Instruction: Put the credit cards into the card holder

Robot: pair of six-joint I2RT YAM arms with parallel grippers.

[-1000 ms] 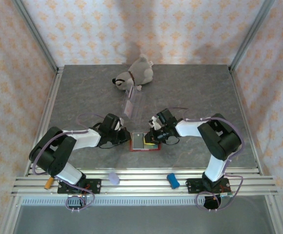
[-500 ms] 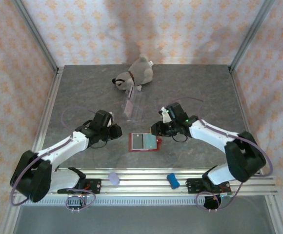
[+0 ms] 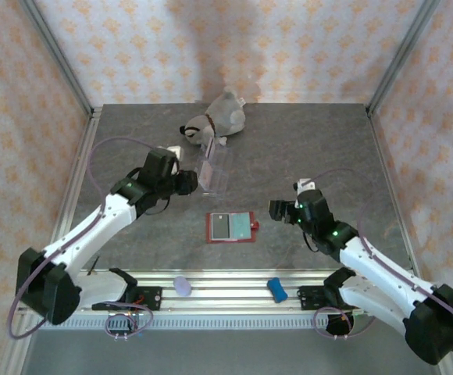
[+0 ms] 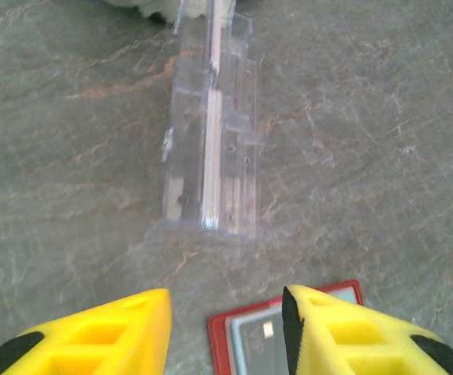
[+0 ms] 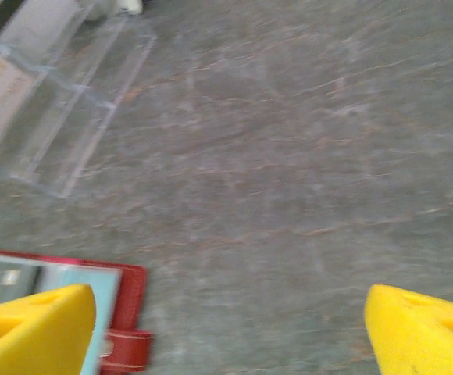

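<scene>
Nearest me, the card holder (image 3: 231, 227) lies open and flat, with a grey card (image 3: 222, 226) and a teal card (image 3: 242, 227) in its pockets. My right gripper (image 3: 277, 209) hangs just right of it, jaws wide and empty. My left gripper (image 3: 186, 182), partly open and empty, faces the clear case (image 4: 211, 148) beyond, where a pale card (image 4: 209, 168) stands on edge. I should straddle that card squarely, pinch lightly and lift straight up.

My left claw (image 4: 225, 308) and right claw (image 5: 230, 301) have bright yellow fingers. The card holder (image 5: 133, 285) is red with pale blue-grey pockets. The table (image 3: 312, 156) is grey with rusty veins, and the walls (image 3: 250, 47) are peach with an orange floral print.
</scene>
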